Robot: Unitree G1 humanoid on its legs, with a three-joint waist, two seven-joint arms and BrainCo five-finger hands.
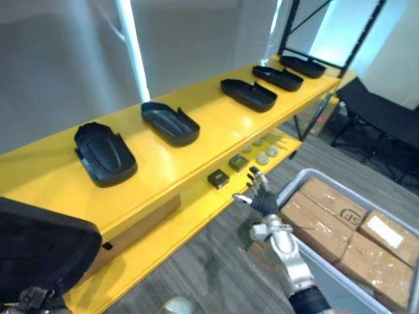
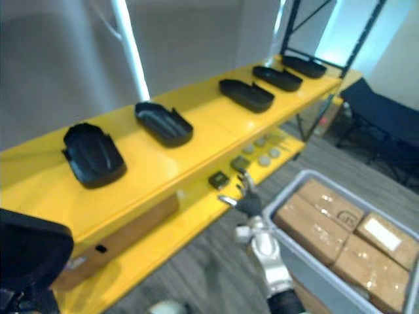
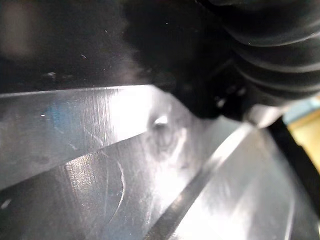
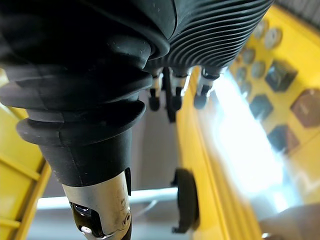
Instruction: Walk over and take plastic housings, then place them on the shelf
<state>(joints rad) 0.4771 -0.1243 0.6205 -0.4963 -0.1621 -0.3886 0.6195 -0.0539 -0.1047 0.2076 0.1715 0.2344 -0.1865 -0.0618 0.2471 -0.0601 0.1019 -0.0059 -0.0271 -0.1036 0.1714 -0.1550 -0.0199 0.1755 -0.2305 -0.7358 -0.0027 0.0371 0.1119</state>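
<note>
Shell (image 1: 39, 252), black and large, close at lower left over the near end of the yellow shelf (image 1: 216, 131). Left hand (image 3: 280, 45) in its wrist view, grip impossible to tell. Along the shelf's top level, five black plastic housings (image 1: 248, 94) in a spaced row. Below, small dark squares (image 1: 218, 178) and round discs (image 1: 262, 157). Right hand (image 1: 264, 198) just off the lower edge, loosely spread, holding nothing. Far right, grey bin (image 2: 327, 282) of cardboard boxes (image 1: 324, 219).

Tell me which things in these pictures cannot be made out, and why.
1. Left hand, left wrist view: too close and blurred; its grasp is unclear.
2. Large black object, eye views: cut off by the lower left corner.
3. Small parts on the lower shelf: too small to identify.
</note>
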